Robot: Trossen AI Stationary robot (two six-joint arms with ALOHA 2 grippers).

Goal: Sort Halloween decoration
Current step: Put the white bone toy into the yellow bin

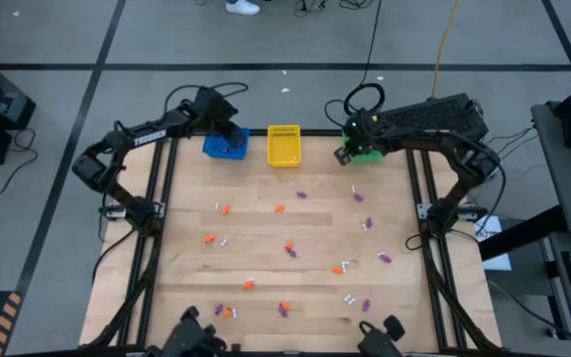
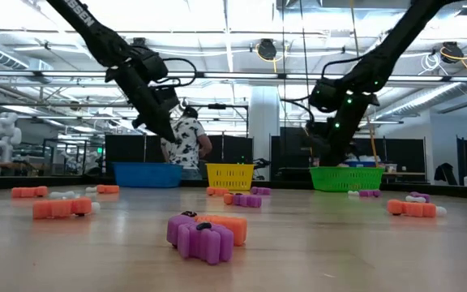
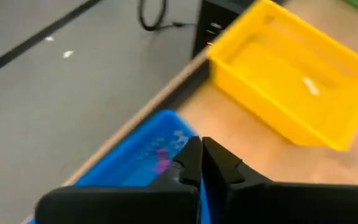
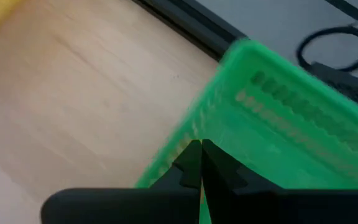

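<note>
Left fingers: I see the left gripper (image 3: 201,163) pressed tight together with nothing between the tips, poised over the blue basket (image 1: 225,148).
Right fingers: the right gripper (image 4: 201,165) is closed and empty as well, hanging above the near rim of the green basket (image 4: 291,118).
Blue basket: a small purple piece (image 3: 162,163) lies inside it (blurred, so I can't make out its form).
Yellow basket: the yellow basket (image 1: 284,145) sits between the other two on the far edge of the desk (image 1: 256,248), with one pale scrap (image 3: 310,86) in it.
Halloween decoration: the Halloween decoration (image 1: 290,250) pieces, orange, purple and white, lie scattered over the middle and near half of my desk, well apart from all three baskets.
Nearest pieces: in the low view a purple trinket (image 2: 200,239) lies just in front of an orange one (image 2: 226,226), touching it.
Room: a person in a patterned shirt (image 2: 187,140) stands behind the blue basket.
</note>
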